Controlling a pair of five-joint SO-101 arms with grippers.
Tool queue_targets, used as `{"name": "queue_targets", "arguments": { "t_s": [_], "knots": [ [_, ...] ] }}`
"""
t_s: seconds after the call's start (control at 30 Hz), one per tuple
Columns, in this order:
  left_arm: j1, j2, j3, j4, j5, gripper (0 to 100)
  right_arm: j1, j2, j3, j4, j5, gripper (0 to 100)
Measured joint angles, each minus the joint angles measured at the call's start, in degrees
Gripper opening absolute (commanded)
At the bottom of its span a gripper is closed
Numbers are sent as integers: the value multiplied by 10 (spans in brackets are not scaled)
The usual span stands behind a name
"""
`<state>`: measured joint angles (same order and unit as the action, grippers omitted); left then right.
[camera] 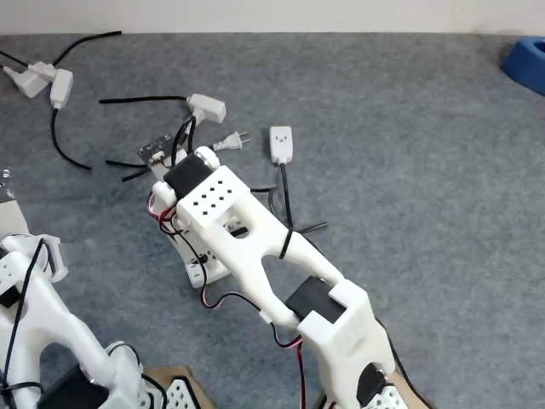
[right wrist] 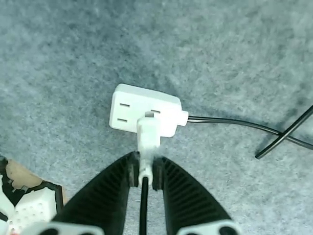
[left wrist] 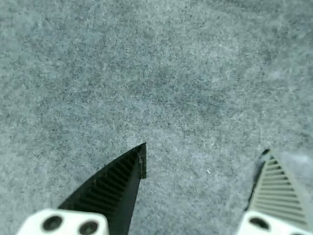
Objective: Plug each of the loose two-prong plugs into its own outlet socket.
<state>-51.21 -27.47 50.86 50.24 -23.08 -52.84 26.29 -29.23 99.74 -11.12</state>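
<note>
My right gripper (right wrist: 145, 169) is shut on a white two-prong plug (right wrist: 147, 134) whose black cord runs back between the fingers. The plug's tip rests against the top of a white outlet socket (right wrist: 132, 110) lying on the grey carpet; I cannot tell whether the prongs are in. In the high view this socket (camera: 207, 107) lies beneath my right gripper. Another loose plug (camera: 232, 141) lies beside a second socket (camera: 281, 143). My left gripper (left wrist: 204, 154) is open over bare carpet, and its arm (camera: 30, 290) is at the lower left.
At the far left corner a plug sits joined to a socket (camera: 43, 81), with black cord trailing from it. Loose black cords (camera: 128, 162) lie near the right arm's wrist. A blue object (camera: 528, 64) sits at the far right edge. The right half of the carpet is open.
</note>
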Motion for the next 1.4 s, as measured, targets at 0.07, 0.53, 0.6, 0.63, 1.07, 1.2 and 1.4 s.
{"name": "queue_targets", "arguments": {
  "t_s": [0.07,0.53,0.6,0.63,1.07,1.2,1.4],
  "knots": [
    [0,0,0,0,0,348,0,14,-1,0,0,6],
    [-4,0,0,-8,0,348,20,41,-18,2,0,6],
    [-6,0,0,-8,0,348,20,42,-18,3,0,6],
    [-6,0,0,-8,0,348,20,42,-18,4,0,6],
    [-5,0,0,-8,0,348,9,104,-23,4,-2,6],
    [-5,0,0,-8,0,348,9,106,-26,4,-2,6],
    [-8,0,0,-8,0,348,11,110,-24,-4,-2,6]
  ]
}}
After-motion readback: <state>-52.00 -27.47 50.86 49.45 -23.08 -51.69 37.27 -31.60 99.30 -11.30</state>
